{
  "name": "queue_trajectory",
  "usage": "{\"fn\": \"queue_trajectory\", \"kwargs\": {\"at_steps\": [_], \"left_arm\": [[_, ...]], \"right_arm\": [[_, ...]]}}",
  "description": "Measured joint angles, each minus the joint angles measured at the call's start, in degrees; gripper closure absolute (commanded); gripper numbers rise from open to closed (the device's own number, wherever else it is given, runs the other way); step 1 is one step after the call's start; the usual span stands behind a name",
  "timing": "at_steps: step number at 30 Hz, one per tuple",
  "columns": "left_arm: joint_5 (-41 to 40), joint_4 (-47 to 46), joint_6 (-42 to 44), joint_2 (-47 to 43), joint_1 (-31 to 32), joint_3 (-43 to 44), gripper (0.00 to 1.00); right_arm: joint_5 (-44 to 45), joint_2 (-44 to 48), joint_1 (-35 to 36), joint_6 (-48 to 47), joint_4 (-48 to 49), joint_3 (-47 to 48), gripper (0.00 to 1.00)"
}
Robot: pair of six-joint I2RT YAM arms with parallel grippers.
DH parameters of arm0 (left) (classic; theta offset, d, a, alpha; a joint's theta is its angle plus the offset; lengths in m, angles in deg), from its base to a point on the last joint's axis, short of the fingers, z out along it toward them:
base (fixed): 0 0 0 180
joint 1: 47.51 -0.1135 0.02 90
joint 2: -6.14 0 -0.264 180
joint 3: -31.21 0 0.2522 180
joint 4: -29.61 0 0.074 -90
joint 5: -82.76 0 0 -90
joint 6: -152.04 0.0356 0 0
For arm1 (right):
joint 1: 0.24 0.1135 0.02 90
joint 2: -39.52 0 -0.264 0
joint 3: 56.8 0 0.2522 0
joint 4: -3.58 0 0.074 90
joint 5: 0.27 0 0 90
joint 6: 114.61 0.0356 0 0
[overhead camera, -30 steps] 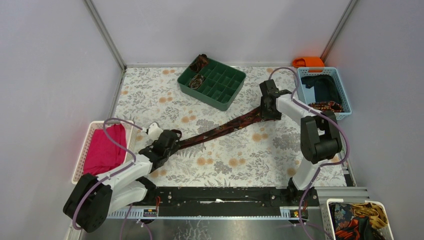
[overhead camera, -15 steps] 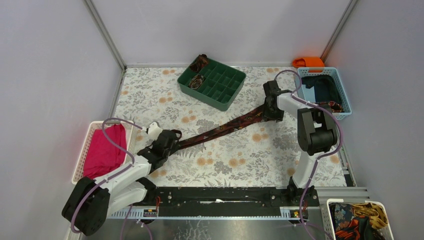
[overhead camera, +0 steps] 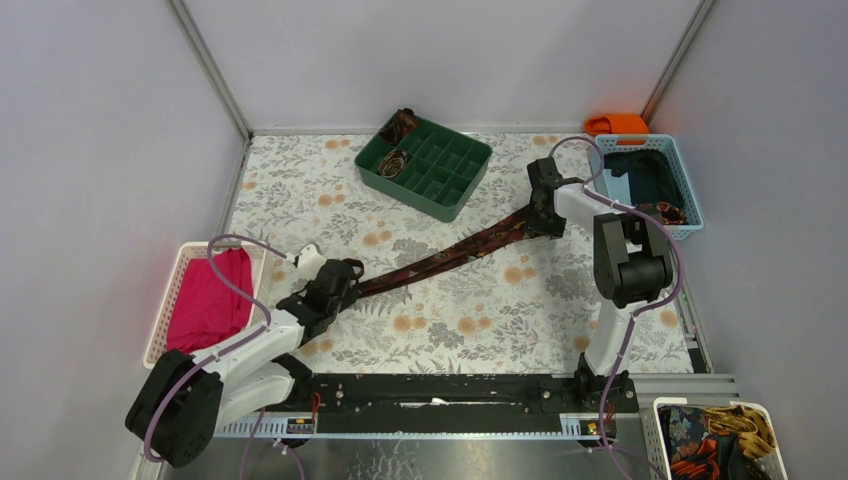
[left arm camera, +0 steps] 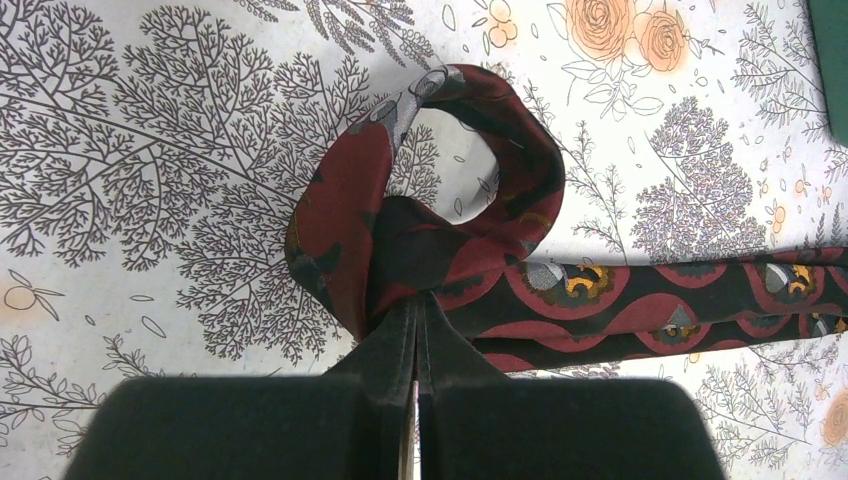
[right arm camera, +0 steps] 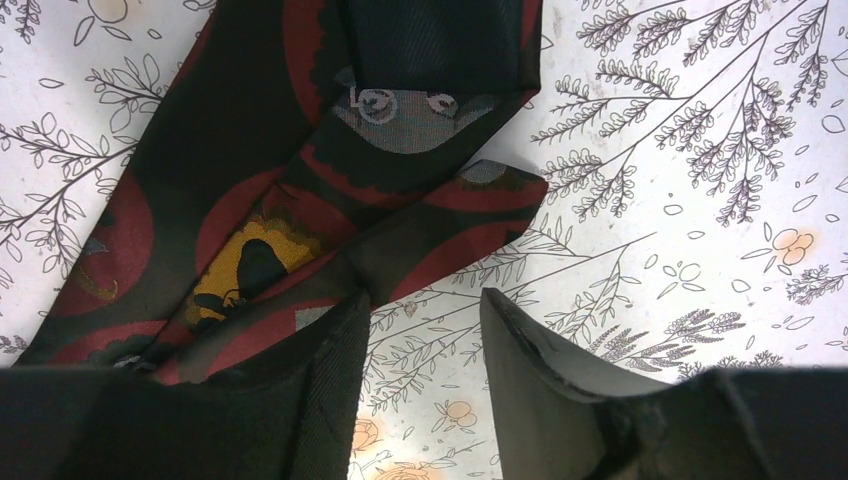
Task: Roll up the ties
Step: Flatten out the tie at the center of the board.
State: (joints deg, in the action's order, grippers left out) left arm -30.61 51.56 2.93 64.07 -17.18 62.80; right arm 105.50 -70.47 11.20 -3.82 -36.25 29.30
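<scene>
Diagonally across the floral table (overhead camera: 300, 190), one tie (overhead camera: 450, 252) lay stretched from near left to far right. The left gripper (left arm camera: 415, 322) was clamped on its narrow end, where a single loose loop (left arm camera: 538, 170) had formed just beyond the fingertips. The right gripper (right arm camera: 425, 325) stood with its jaws apart at the wide end. The cloth lay against one finger (right arm camera: 320, 400) but was not pinched, and bare table showed in the gap. That free end was the likely trouble: with nothing holding it taut, rolling could drag the whole strip along, or wind a slack coil that would spring apart. The loop also looked wide and lopsided, so further turns might stack crooked.
</scene>
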Motion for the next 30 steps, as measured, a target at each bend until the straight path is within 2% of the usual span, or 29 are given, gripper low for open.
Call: {"fn": "queue_trajectory", "kwargs": {"at_steps": [13,21,24,27,30], "left_arm": [[0.1,0.0,0.7,-0.1,0.0,0.0,1.00],[0.0,0.0,0.9,-0.6,0.0,0.0,1.00],[0.1,0.0,1.0,-0.6,0.0,0.0,1.00],[0.0,0.0,1.0,-0.6,0.0,0.0,1.00],[0.0,0.0,1.0,-0.6,0.0,0.0,1.00]], "right_arm": [[0.0,1.9,-0.2,0.1,-0.2,0.5,0.44],[-0.4,-1.3,-1.4,0.5,1.0,3.2,0.49],[-0.6,-2.7,-1.8,0.8,1.8,3.5,0.56],[-1.0,-3.0,-1.9,1.1,2.6,3.5,0.73],[-1.5,-3.1,-1.9,1.6,3.3,3.4,0.82]]}}
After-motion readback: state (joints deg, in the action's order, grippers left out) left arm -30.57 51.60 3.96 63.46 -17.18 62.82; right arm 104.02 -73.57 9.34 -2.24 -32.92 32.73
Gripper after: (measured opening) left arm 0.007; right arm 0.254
